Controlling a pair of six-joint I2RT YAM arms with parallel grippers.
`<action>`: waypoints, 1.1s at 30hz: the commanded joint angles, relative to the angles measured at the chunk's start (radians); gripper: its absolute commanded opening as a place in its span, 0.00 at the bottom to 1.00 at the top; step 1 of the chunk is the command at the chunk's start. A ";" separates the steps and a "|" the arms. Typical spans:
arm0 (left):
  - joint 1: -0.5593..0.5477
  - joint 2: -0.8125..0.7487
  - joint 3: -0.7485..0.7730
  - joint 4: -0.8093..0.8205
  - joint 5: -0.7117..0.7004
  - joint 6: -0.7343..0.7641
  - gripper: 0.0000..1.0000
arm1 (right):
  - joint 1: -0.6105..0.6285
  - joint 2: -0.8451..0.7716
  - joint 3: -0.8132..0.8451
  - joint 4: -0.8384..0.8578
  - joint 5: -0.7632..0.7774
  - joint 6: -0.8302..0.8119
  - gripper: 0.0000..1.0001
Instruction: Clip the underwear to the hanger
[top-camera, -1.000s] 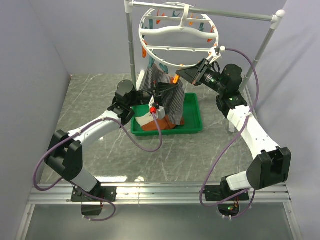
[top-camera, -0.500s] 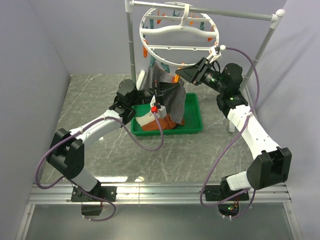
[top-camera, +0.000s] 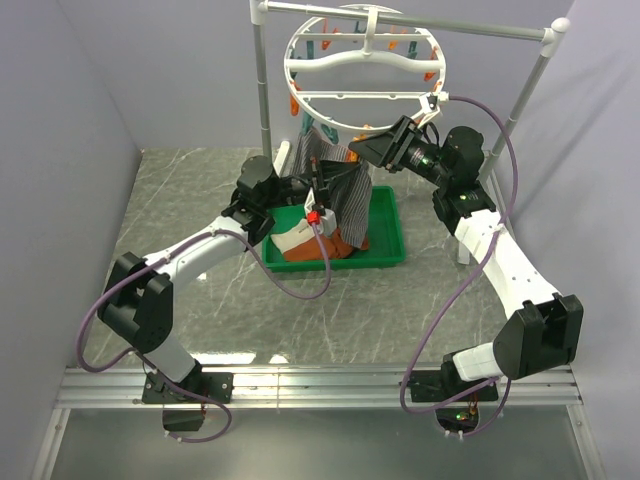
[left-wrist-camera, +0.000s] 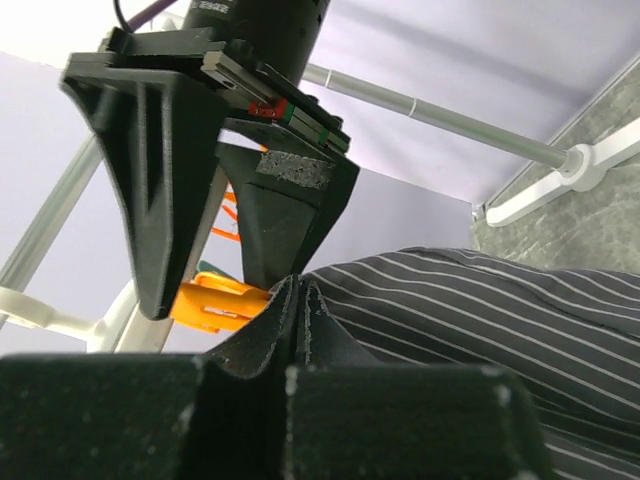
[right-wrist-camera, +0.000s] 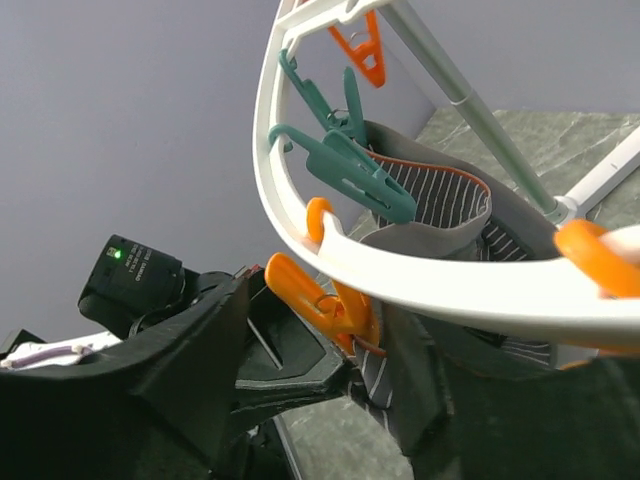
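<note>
L gripper (top-camera: 317, 190) jaws pinch underwear (top-camera: 346, 205) up at hanger (top-camera: 365, 97); R gripper (top-camera: 356, 150) jaws straddle orange pin (right-wrist-camera: 312, 296). Green tray (top-camera: 340, 264): rust garment (top-camera: 322, 251), white cloth (top-camera: 290, 240) inside.

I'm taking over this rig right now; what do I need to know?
Left gripper: shut on a fold of the underwear, held up by an orange pin.
Right gripper: fingers straddle that pin; squeeze unclear.
Done: waistband looks clipped by a teal pin on the hanger.
Left: clip the fold in the orange pin, let go.
</note>
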 joint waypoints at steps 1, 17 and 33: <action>-0.003 -0.002 0.046 -0.006 0.013 0.045 0.03 | -0.004 -0.026 0.045 -0.007 0.000 -0.017 0.64; -0.023 -0.102 -0.083 -0.242 -0.051 0.128 0.75 | -0.064 -0.052 0.026 -0.219 0.033 -0.117 0.85; -0.043 -0.517 -0.262 -0.689 -0.286 -0.467 0.99 | -0.084 -0.236 -0.069 -0.368 0.092 -0.299 0.93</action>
